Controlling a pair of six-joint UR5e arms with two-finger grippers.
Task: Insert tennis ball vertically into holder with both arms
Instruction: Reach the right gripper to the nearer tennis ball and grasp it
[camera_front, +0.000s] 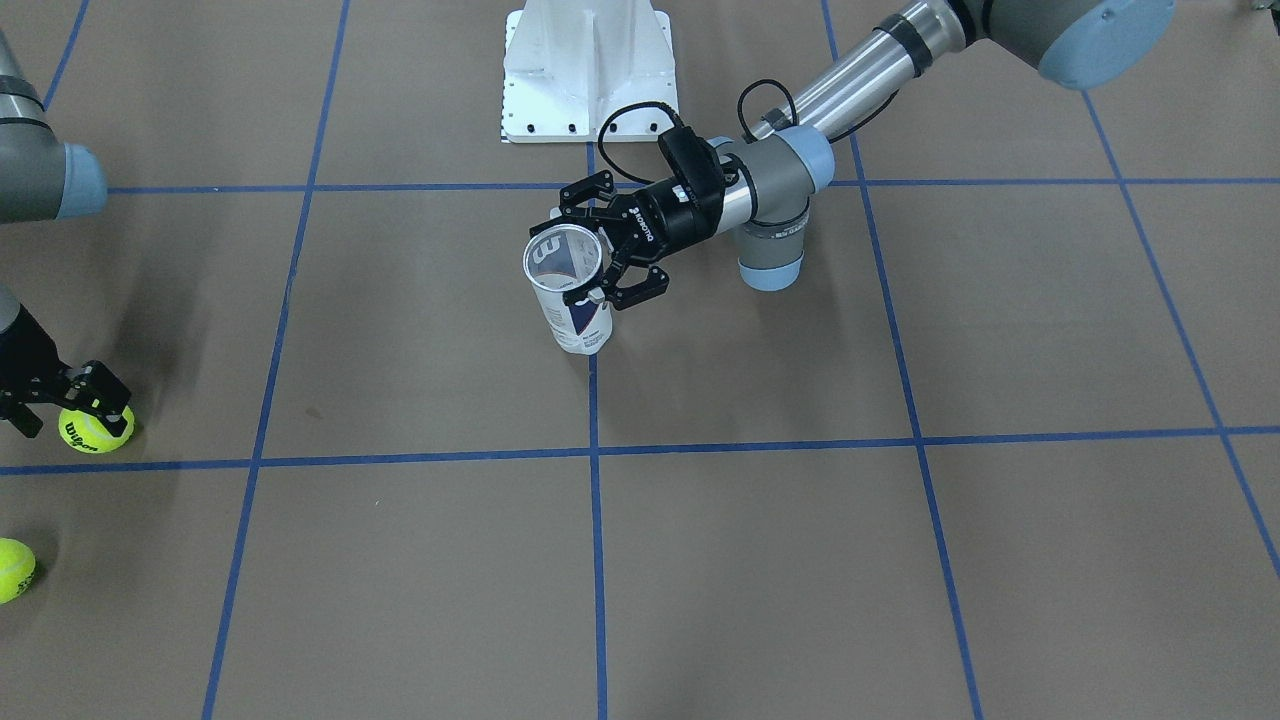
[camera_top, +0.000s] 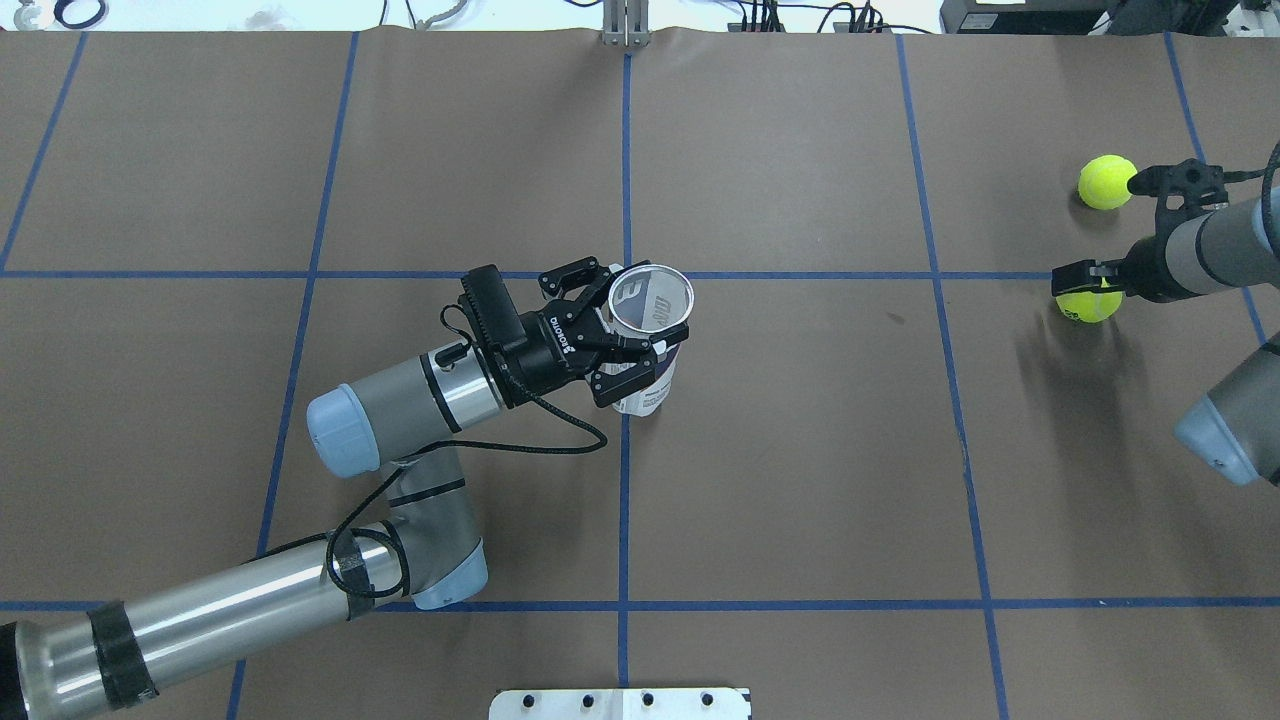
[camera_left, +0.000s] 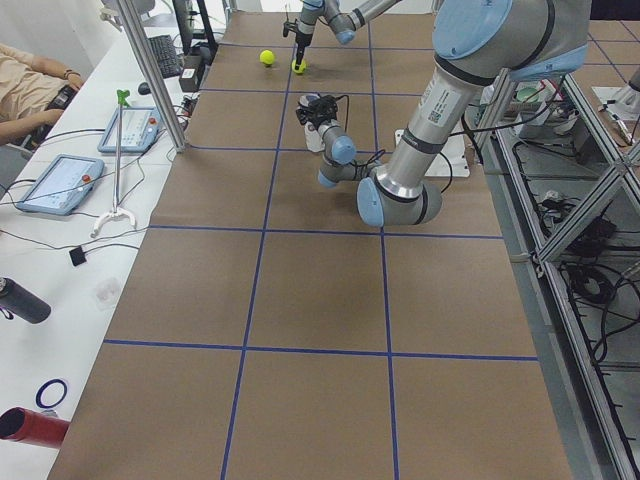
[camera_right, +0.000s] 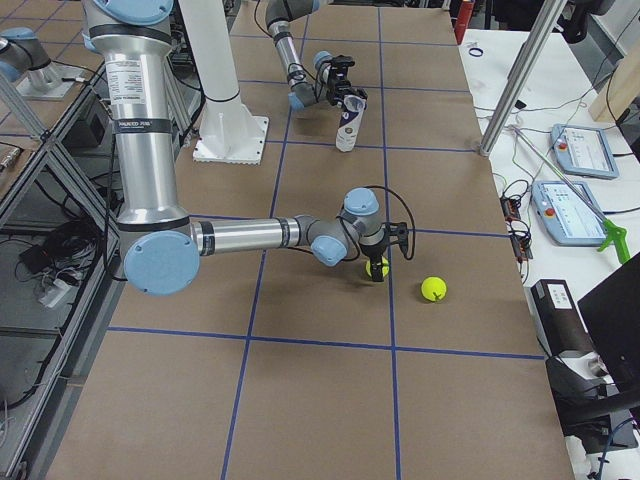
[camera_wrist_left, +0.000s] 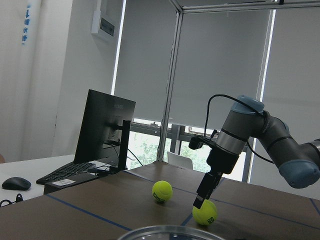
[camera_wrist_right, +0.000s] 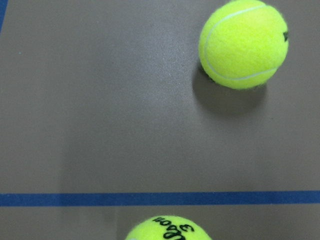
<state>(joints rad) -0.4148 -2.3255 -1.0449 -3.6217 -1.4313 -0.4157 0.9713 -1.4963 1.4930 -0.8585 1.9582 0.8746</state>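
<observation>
The holder (camera_front: 578, 322) is a clear tube with a white and navy label. It stands upright on the brown table near the centre, with its open mouth up (camera_top: 650, 298). My left gripper (camera_top: 640, 338) is shut on the holder just below its rim, from the side. A yellow tennis ball (camera_top: 1090, 306) lies at the table's right. My right gripper (camera_front: 65, 405) points down over it, jaws open, fingertips at the ball's top (camera_wrist_left: 206, 213). The right wrist view shows this ball (camera_wrist_right: 167, 229) at its bottom edge, with no fingers visible.
A second tennis ball (camera_top: 1106, 182) lies a little beyond the first, also seen in the front view (camera_front: 10, 570). The white pedestal base (camera_front: 588, 70) stands behind the holder. Blue tape lines grid the table. A desk with tablets (camera_left: 60, 180) and a post flank the far side.
</observation>
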